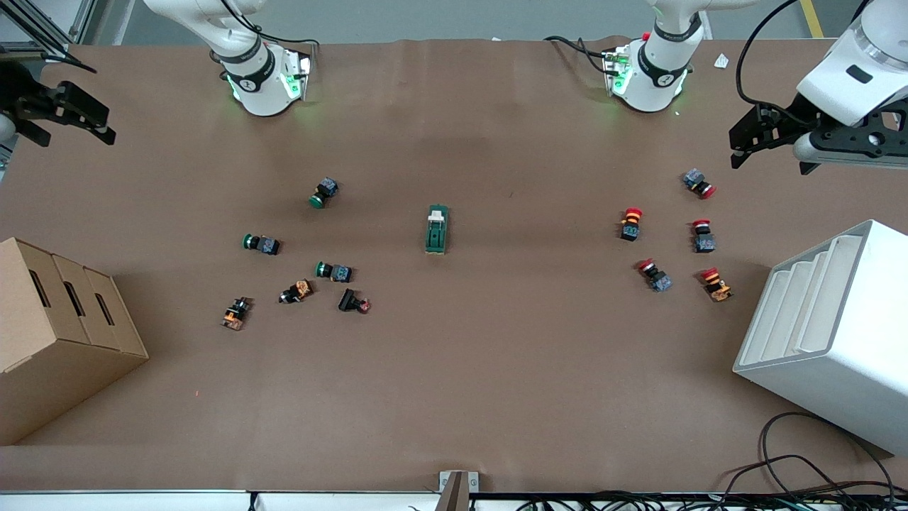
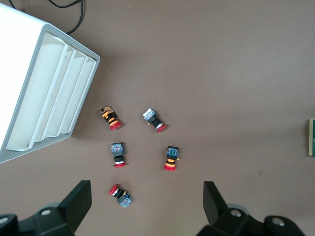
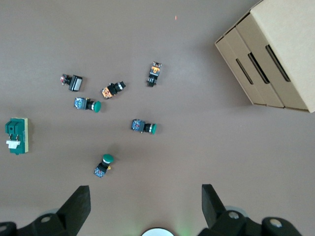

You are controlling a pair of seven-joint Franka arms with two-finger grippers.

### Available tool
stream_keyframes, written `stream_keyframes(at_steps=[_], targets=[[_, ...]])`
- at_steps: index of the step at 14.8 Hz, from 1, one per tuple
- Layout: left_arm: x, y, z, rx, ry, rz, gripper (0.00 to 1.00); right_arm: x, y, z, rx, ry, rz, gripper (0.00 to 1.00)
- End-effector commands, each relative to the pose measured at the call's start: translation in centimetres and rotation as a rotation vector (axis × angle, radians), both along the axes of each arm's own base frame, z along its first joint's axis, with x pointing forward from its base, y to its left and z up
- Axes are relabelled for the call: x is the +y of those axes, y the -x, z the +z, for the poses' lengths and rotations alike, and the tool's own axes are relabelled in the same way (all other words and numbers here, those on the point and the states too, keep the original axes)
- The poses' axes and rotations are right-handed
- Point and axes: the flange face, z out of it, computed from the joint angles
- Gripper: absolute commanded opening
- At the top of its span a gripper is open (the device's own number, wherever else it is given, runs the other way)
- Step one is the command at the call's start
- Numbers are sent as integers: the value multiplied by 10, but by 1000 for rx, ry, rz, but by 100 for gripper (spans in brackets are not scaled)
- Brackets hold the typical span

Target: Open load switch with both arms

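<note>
The load switch (image 1: pixel 436 229) is a dark green block with a white piece at one end. It lies flat at the middle of the table, and that white end points toward the robot bases. The right wrist view shows the load switch (image 3: pixel 17 136) whole, while the left wrist view catches only the edge of the load switch (image 2: pixel 312 136). My left gripper (image 1: pixel 739 147) (image 2: pixel 146 201) hangs open and empty over the left arm's end of the table, above a red push button (image 2: pixel 120 195). At the right arm's end my right gripper (image 1: pixel 106 126) (image 3: pixel 146 201) hangs open over bare table, also empty.
Several green and orange push buttons (image 1: pixel 326 191) lie scattered toward the right arm's end, and several red ones (image 1: pixel 631 223) toward the left arm's end. A cardboard box (image 1: pixel 57 326) stands at the right arm's end. A white slotted rack (image 1: pixel 830 333) stands at the left arm's end.
</note>
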Motion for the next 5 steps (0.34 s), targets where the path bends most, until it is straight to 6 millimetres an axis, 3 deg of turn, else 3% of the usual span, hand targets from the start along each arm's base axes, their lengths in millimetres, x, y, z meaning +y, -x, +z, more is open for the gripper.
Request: stream_keyframes(at_steps=[1, 5], targets=[[5, 0, 10, 10, -9, -9, 100, 2, -11, 1, 12, -4, -1, 100], [8, -3, 9, 22, -2, 3, 100, 0, -21, 0, 44, -5, -3, 100]])
